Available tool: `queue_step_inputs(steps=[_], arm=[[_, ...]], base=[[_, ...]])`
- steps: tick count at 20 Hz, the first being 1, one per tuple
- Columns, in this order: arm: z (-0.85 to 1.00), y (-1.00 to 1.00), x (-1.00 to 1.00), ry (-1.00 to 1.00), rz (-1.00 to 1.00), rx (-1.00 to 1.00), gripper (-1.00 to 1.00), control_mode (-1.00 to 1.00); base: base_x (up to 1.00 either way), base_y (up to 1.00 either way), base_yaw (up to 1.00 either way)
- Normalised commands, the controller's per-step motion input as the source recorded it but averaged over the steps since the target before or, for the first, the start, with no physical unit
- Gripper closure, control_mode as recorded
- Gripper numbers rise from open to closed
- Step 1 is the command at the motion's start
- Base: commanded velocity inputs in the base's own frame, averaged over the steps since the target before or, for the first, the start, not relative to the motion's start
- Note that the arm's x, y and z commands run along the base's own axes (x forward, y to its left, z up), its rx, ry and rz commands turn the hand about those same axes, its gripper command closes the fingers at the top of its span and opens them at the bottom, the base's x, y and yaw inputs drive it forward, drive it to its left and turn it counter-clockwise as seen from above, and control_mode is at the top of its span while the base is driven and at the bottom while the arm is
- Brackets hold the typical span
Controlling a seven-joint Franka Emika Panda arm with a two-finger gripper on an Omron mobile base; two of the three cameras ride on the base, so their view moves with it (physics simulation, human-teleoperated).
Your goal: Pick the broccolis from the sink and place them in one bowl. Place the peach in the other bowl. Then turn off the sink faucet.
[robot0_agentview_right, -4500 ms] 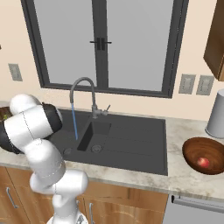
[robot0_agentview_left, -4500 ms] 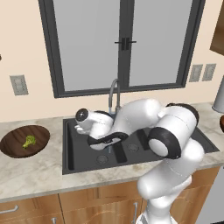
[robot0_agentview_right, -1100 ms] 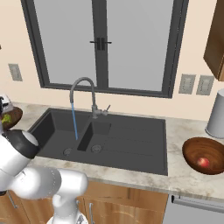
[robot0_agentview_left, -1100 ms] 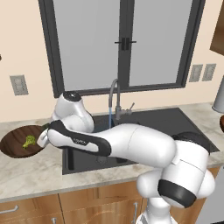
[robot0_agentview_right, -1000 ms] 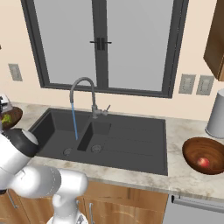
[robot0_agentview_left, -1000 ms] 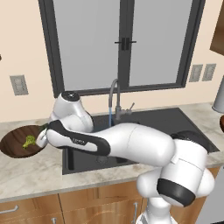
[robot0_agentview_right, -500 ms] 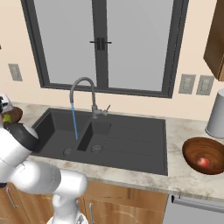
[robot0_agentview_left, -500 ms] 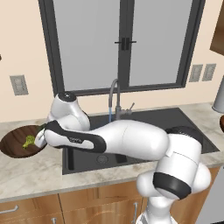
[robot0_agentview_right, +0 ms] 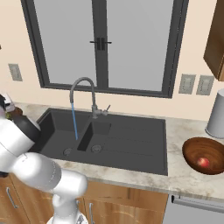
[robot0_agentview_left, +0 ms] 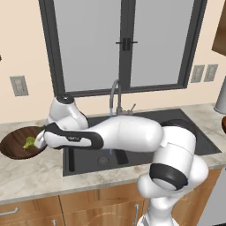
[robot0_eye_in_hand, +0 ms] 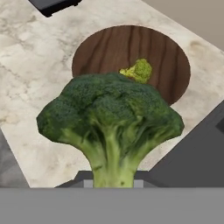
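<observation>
Black sink (robot0_agentview_right: 131,144) in the middle of the counter, both basins free of produce as far as visible. Faucet (robot0_agentview_right: 85,94) running, blue stream dropping into the left basin, so the shut-off step not yet done.

Wooden bowl on the left counter (robot0_agentview_left: 13,143) already carrying one broccoli floret (robot0_agentview_left: 29,142); same bowl seen from above in the hand view (robot0_eye_in_hand: 100,48) with that floret (robot0_eye_in_hand: 139,70) near its centre. Other wooden bowl on the right counter (robot0_agentview_right: 194,146) holding the peach (robot0_agentview_right: 202,162), so that part looks finished.

Arm stretched far left across the sink, hand parked near the left bowl's rim: positioned for a drop onto the first floret's bowl, keeping both broccolis together as required.

Gripper (robot0_eye_in_hand: 113,186) nearly closed, clamped on the stalk of the second broccoli (robot0_eye_in_hand: 111,118), crown pointing away from the hand. Fingertips themselves hidden behind stalk and crown. Floret hanging above the counter at the near edge of the bowl, not over its centre. Probably needs a little more reach before release, otherwise risk of landing on the rim or the counter.
</observation>
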Motion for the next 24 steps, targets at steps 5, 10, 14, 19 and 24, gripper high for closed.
queue_step_inputs(steps=[5, 10, 14, 19, 24], arm=[[-0.09, 0.24, 0.13, 0.00, -0.01, -0.02, 1.00, -1.00], [-0.03, 0.25, 0.12, 0.00, -0.02, -0.01, 1.00, -1.00], [0.00, 0.21, 0.06, 0.00, -0.03, -0.01, 1.00, -1.00], [-0.01, 0.15, 0.09, 0.00, -0.04, -0.01, 1.00, -1.00], [-0.13, 0.17, 0.16, 0.00, -0.04, -0.03, 1.00, -1.00]], base=[[0.00, 0.00, 0.00], [0.00, 0.00, 0.00], [0.00, 0.00, 0.00], [0.00, 0.00, 0.00], [0.00, 0.00, 0.00]])
